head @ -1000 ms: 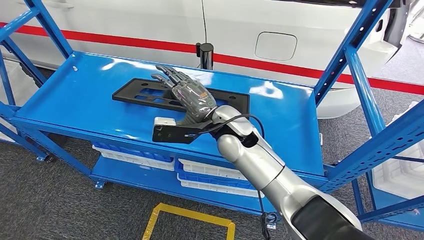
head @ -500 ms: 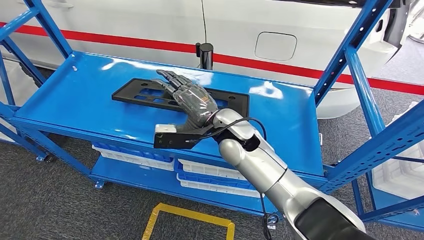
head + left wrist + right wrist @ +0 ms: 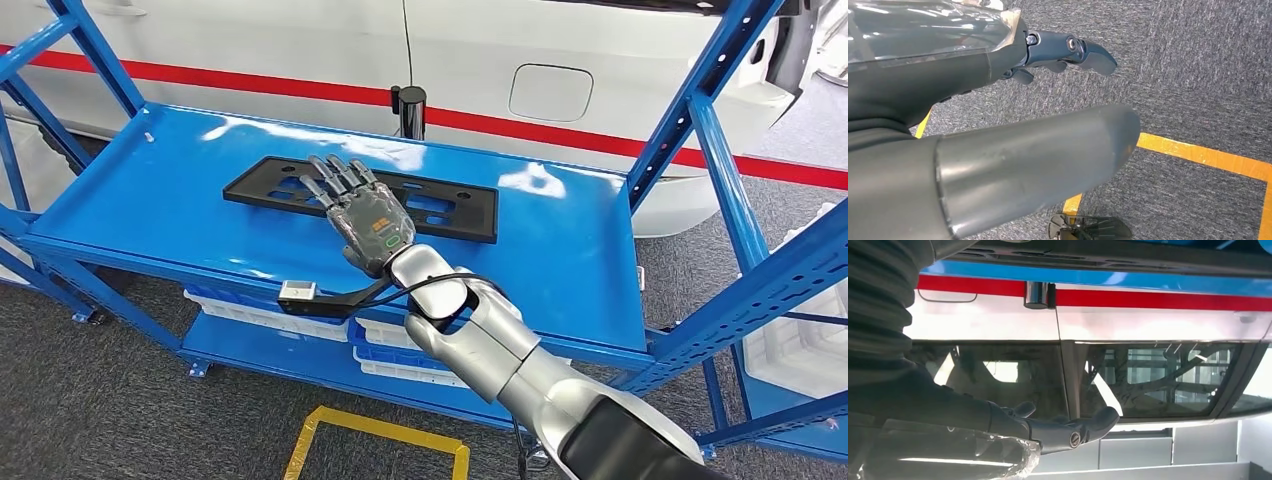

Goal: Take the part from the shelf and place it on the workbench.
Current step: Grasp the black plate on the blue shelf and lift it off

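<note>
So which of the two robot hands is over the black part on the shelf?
The right hand, its fingers spread flat over the long black part on the blue shelf. The left hand hangs above grey floor.

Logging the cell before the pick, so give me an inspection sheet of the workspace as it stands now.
Surface: blue shelf, glossy.
Job's things: black part lying flat on the shelf.
Clutter: nothing seen on the shelf top; white and blue trays on the level below.
Hands: right hand flat over the part, fingers spread; left hand above the floor, holding nothing.
Cables: black cable at the right wrist.
Surroundings: white car; yellow floor marking.
</note>
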`<state>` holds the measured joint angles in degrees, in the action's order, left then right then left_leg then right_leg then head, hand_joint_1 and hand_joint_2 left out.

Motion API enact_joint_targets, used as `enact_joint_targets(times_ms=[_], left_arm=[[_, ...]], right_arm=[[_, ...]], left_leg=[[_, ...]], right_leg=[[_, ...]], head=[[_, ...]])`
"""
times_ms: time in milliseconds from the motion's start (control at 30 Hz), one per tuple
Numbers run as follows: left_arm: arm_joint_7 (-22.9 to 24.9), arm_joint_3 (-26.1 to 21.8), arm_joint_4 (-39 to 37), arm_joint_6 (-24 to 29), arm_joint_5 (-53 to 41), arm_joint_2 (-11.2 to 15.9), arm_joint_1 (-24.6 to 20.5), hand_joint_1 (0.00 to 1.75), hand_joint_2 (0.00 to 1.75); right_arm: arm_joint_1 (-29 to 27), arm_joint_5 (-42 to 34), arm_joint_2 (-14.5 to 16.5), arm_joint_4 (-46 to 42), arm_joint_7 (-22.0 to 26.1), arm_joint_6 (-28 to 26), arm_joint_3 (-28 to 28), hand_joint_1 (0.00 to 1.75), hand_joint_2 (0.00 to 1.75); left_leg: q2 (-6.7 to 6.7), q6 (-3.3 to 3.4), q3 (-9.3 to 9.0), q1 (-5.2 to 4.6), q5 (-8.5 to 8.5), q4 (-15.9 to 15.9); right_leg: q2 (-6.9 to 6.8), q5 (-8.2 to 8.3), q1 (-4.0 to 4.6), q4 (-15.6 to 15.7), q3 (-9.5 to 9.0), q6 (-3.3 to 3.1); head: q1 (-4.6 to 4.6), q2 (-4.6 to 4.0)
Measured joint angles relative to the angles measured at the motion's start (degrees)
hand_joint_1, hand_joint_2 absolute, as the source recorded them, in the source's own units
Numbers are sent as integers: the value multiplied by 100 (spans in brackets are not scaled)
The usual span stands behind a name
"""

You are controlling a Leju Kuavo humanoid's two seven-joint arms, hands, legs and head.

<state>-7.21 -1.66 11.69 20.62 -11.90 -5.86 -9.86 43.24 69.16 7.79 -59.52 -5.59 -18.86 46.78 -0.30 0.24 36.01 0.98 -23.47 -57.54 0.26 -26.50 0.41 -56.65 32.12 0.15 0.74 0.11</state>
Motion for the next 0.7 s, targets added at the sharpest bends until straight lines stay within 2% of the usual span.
enact_joint_targets(times_ms=[300, 533, 700], left_arm=[[49, 1, 0, 9, -128, -19, -1, 0, 0], [92, 0, 0, -5, -199, -46, -10, 0, 0], [96, 0, 0, -7, -204, -50, -13, 0, 0]], right_arm=[[278, 687, 464, 1124, -281, 19, -248, 0, 175], [418, 983, 573, 1701, -559, 64, -592, 0, 175], [465, 1036, 597, 1908, -586, 72, -763, 0, 175]], left_leg=[[0, 0, 0, 1, 0, 0], [-1, 0, 0, 0, 0, 0], [-1, 0, 0, 1, 0, -1]], right_leg=[[-1, -1, 0, 0, 1, -1], [-1, 0, 0, 0, 0, -1], [0, 0, 0, 0, 1, -1]], head=[[0, 0], [1, 0], [0, 0]])
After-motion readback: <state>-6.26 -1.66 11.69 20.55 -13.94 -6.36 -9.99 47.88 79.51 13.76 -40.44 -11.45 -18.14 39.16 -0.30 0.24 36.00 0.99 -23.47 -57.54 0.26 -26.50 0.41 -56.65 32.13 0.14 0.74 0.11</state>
